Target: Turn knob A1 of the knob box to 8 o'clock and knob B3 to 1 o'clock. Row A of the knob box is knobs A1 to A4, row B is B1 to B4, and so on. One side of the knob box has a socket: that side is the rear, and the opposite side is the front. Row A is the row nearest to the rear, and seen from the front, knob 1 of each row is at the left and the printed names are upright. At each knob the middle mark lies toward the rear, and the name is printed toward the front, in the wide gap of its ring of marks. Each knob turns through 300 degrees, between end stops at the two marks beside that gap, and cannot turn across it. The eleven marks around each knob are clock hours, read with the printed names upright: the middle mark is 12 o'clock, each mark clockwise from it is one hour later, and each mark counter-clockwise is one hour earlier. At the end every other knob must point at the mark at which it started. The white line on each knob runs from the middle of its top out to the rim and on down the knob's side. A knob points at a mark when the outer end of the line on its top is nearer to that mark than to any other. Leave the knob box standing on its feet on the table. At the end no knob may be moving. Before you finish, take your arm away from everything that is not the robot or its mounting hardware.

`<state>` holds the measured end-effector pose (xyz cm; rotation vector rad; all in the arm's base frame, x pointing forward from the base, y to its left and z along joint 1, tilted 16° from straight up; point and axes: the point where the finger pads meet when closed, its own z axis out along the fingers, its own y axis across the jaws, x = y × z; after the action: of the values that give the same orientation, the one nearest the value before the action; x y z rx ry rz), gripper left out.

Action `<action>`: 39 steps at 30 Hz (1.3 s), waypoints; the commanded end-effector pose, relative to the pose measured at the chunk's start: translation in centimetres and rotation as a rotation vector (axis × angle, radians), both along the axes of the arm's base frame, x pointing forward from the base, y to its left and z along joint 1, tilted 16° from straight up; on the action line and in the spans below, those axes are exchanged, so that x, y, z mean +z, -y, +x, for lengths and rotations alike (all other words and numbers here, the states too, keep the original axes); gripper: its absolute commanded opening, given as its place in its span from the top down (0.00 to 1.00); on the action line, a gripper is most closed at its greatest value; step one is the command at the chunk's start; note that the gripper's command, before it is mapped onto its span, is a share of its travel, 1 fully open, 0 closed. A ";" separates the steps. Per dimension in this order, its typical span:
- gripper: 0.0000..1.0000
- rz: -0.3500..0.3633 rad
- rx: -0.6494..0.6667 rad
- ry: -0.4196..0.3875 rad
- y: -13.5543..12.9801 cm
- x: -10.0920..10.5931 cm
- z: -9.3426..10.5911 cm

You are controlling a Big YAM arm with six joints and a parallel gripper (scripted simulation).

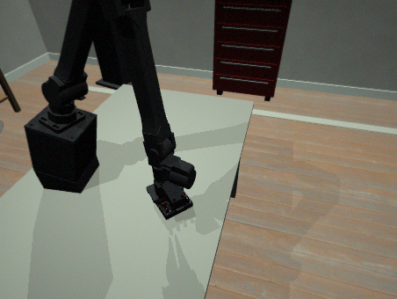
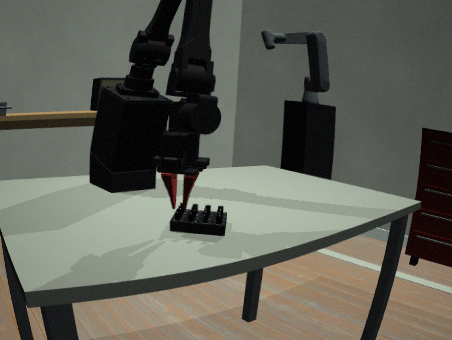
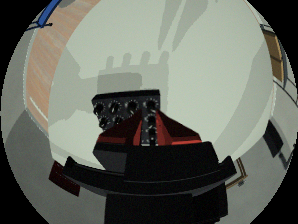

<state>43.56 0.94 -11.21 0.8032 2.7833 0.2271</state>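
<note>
The knob box [image 2: 198, 228] [image 3: 127, 96] was seen standing on the counter [image 1: 198, 105] [image 2: 125, 215] [image 3: 210, 65], set in from the edge nearest the exterior view and from the right edge in the top view. The red fingers [image 1: 164, 204] [image 2: 189, 188] were held pointing down over it by the black arm [image 1: 147, 88] [image 2: 192, 45], a narrow gap left between them and nothing gripped. In the wrist view, a column of knobs [image 3: 151, 105] was framed by that gap. The knob settings were too small to be read
</note>
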 end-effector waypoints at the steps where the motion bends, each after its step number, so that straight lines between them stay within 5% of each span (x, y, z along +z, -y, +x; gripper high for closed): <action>1: 0.81 -0.001 -0.005 0.012 -0.1 0.3 0.0; 39: 0.81 -0.002 -0.005 0.028 0.1 0.8 0.2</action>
<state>43.00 0.94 -11.45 0.8048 2.7877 0.2255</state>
